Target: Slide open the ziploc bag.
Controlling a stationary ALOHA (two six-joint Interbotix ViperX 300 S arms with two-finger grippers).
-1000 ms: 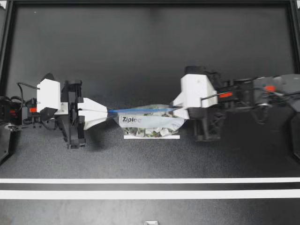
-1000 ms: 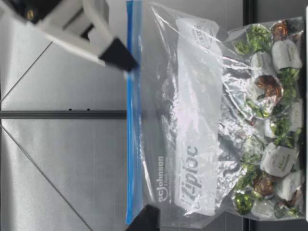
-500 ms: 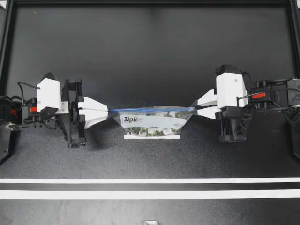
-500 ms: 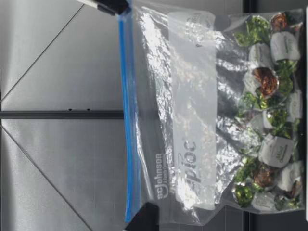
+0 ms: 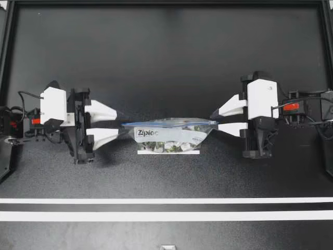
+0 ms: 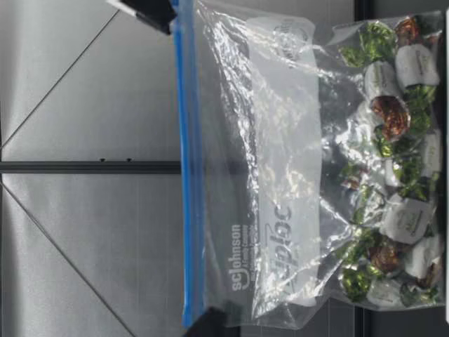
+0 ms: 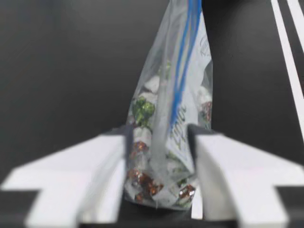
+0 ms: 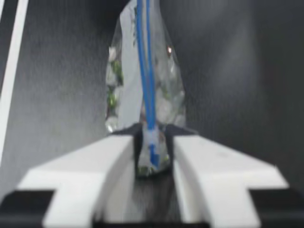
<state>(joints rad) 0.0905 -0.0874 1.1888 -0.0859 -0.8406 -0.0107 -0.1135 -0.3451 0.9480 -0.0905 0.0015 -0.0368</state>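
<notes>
Ziploc bag (image 5: 169,134) stands upright at mid-bench (image 5: 166,62), blue seal strip (image 5: 166,123) uppermost, wrapped candies (image 6: 400,175) heaped in its bottom. Left end effector (image 5: 123,124): fingers spread wide, one end of the bag between them. Right end effector (image 5: 212,122): fingers likewise spread, the bag's opposite end between them.

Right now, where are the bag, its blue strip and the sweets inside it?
ziploc bag (image 5: 171,134): top view, on the middle of its side.
blue strip (image 6: 189,175): low view, midway along the seal.
sweets (image 6: 389,116): low view, on a brown-wrapped one.
</notes>
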